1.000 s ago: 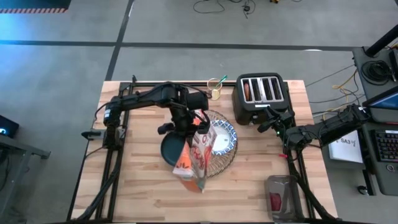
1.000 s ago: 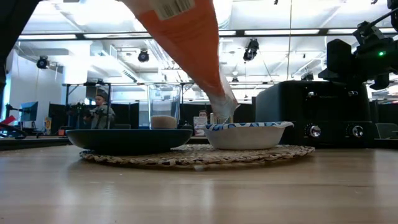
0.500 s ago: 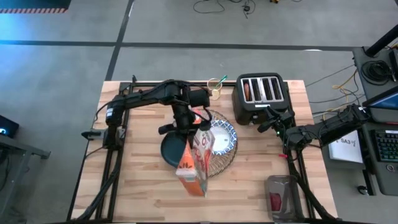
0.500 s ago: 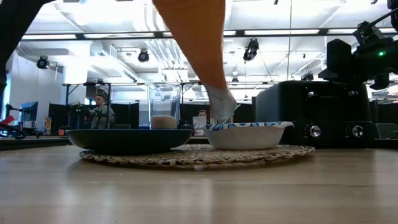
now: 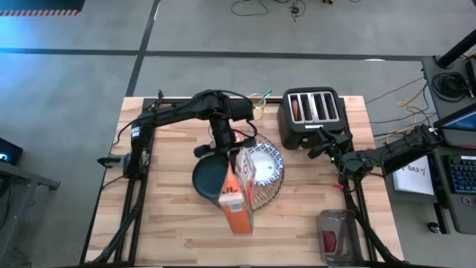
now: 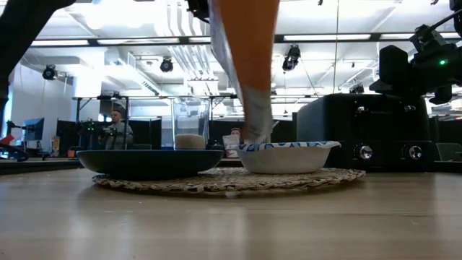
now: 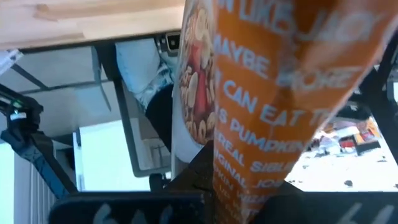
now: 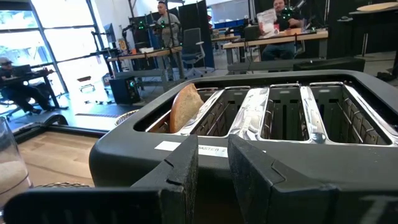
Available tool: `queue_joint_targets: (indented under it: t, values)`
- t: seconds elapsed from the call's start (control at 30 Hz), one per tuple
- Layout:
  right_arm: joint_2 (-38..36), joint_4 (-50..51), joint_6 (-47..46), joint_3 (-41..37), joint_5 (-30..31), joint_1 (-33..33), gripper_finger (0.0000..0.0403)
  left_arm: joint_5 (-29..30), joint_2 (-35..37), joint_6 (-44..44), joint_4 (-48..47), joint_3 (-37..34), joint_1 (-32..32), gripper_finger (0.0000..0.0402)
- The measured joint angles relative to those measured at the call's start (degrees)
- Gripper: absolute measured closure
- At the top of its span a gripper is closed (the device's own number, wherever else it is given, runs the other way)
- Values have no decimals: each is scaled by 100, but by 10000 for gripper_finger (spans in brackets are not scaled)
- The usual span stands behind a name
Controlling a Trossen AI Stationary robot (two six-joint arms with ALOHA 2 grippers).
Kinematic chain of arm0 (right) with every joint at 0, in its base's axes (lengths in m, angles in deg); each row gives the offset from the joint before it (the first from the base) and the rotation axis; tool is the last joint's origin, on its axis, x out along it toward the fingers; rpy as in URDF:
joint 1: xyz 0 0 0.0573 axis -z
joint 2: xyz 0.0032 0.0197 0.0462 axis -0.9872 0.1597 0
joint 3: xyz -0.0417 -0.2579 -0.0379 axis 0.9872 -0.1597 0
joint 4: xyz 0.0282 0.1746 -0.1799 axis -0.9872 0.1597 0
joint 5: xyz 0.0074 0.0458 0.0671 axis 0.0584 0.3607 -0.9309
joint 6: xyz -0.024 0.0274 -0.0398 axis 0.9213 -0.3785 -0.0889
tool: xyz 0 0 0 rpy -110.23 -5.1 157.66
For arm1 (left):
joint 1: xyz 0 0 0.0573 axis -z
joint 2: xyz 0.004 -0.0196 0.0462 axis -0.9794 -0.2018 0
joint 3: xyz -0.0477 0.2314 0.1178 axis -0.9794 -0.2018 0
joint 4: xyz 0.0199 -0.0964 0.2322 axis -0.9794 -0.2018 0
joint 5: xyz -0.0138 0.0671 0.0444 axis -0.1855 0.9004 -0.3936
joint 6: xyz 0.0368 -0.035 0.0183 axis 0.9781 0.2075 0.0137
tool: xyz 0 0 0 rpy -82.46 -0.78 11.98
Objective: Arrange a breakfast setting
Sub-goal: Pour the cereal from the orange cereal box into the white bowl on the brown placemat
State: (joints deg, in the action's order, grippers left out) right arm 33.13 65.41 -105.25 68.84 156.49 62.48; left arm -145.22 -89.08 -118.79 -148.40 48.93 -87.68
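Cereal box over the bowl.
Left gripper (image 5: 225,151) is clenching an orange cardboard cereal box (image 5: 236,199) above the blue-and-white patterned bowl (image 5: 262,165), frame centre; right gripper (image 5: 321,146), slightly parted, is hovering beside the black four-slot toaster (image 5: 312,112).

An orange cardboard cereal box (image 7: 273,106) with white lettering and a picture of pale cereal pieces fills my view, pinched between my dark fingers (image 7: 205,180). Toward ten o'clock runs the light wooden table edge (image 7: 87,22).

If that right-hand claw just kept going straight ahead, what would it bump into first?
Most likely the black four-slot toaster: the right gripper points straight at its near side, with nothing visible between them.
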Motion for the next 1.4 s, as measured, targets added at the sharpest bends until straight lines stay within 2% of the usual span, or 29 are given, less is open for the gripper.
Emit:
queue_joint_targets:
  t: [0.57,0.97,1.4]
  values:
    - [3,0,0,-2,0,-2,323,-378,-175,-68,387,37,-367,402]
    - [3,-2,0,1,0,-1,323,-833,-358,352,258,39,-527,402]
    - [3,0,0,0,0,0,323,-912,-363,358,236,103,-571,402]
